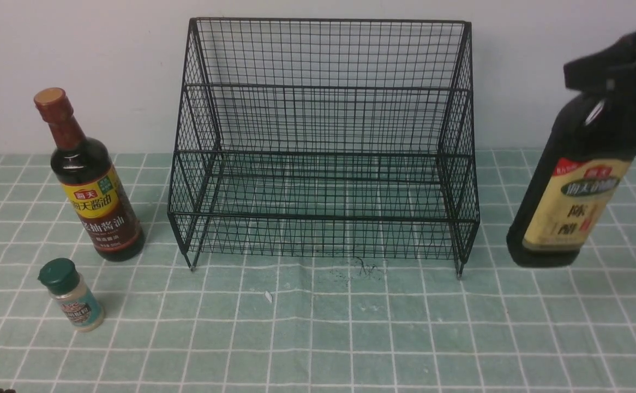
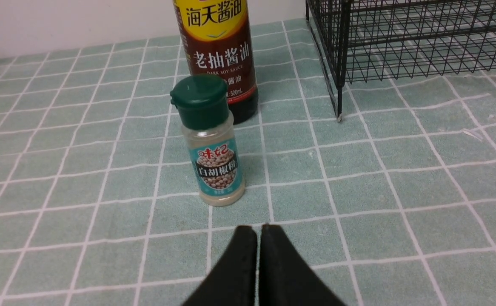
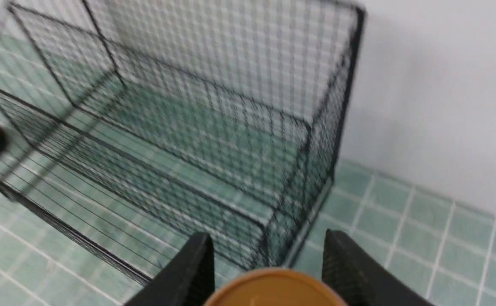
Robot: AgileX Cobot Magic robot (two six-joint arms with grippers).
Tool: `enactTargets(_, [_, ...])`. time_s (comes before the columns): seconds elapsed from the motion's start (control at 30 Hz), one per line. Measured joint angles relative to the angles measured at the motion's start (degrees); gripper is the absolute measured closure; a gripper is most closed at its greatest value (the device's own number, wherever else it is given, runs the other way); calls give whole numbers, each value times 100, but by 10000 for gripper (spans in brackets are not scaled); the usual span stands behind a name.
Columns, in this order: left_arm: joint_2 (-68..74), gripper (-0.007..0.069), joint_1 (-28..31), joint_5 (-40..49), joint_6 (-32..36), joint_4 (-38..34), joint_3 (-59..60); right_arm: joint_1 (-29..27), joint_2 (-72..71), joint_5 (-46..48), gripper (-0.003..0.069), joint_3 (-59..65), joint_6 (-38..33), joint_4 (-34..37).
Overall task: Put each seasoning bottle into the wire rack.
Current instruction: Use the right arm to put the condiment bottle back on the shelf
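The black wire rack stands empty at the middle back of the table. To its right, the wider dark bottle with a cream label hangs tilted, my right gripper shut on its neck. In the right wrist view its tan cap sits between the fingers, with the rack ahead. Left of the rack stand the tall dark bottle and, nearer, the small green-capped shaker. My left gripper is shut and empty, just short of the shaker, with the tall bottle behind it.
A green checked cloth covers the table, and a white wall rises close behind the rack. A small white scrap and dark specks lie in front of the rack.
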Motion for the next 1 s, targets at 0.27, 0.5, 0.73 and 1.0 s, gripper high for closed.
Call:
enactTargets(0.27, [0, 631, 0, 0, 0, 0, 0, 346, -6, 191, 347, -918, 5, 518])
enactTargets(0.5, [0, 631, 0, 0, 0, 0, 0, 1404, 699, -1074, 347, -1479, -19, 720])
enactTargets(0.73, [0, 631, 0, 0, 0, 0, 0, 1689, 1584, -2459, 347, -1597, -33, 827])
enactTargets(1.0, [0, 631, 0, 0, 0, 0, 0, 1684, 2239, -2857, 347, -1597, -81, 818])
